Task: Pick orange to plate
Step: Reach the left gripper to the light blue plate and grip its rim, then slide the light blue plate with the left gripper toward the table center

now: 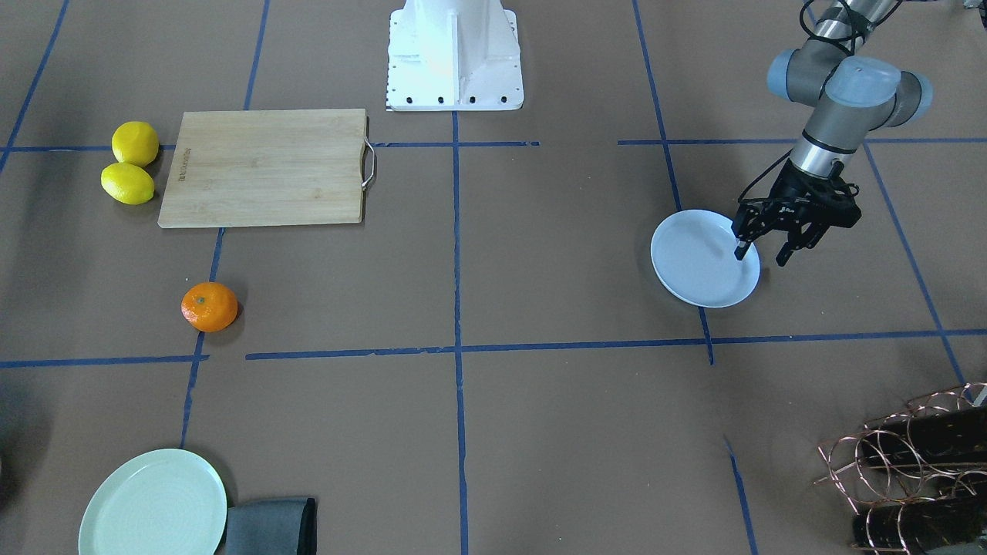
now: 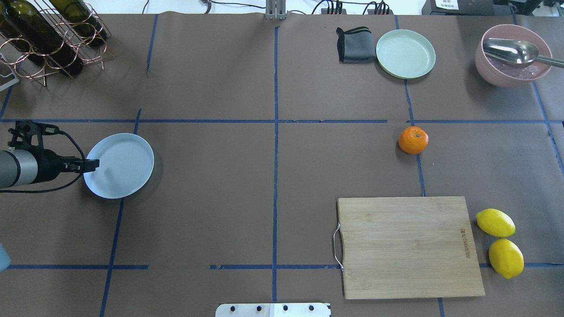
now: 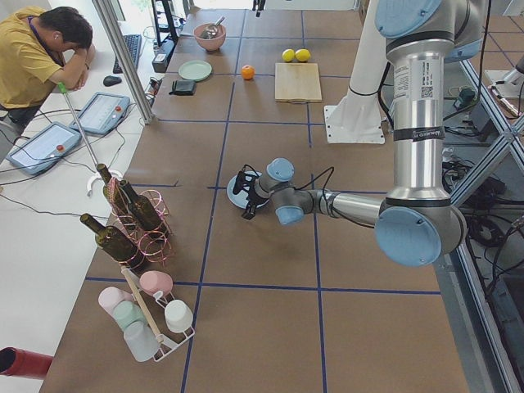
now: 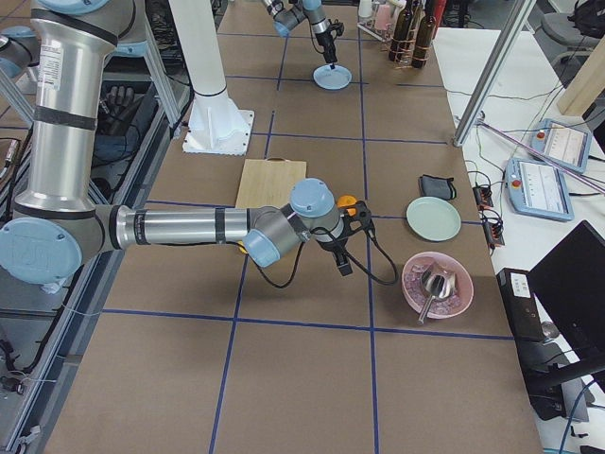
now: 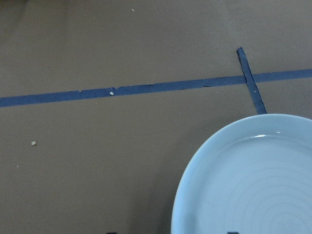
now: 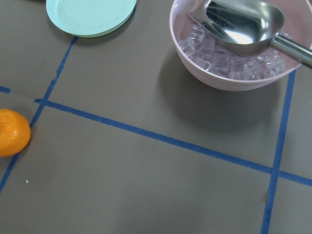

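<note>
The orange [image 2: 413,140] lies alone on the brown table by a blue tape line, and shows at the left edge of the right wrist view [image 6: 12,132]. Far across the table sits the pale bluish-white plate [image 2: 121,165], with nothing on it. My left gripper [image 1: 762,254] is open at the plate's rim [image 1: 705,262], one finger over the plate and one outside it. My right gripper [image 4: 340,253] shows only in the exterior right view, hanging close beside the orange [image 4: 348,201]; it is open.
A wooden cutting board [image 2: 407,246] lies near the robot with two lemons [image 2: 500,242] beside it. A mint-green plate [image 2: 406,53], a grey cloth [image 2: 355,44] and a pink bowl [image 2: 513,55] of ice with a metal scoop sit beyond the orange. A wire bottle rack [image 2: 48,35] stands past the plate.
</note>
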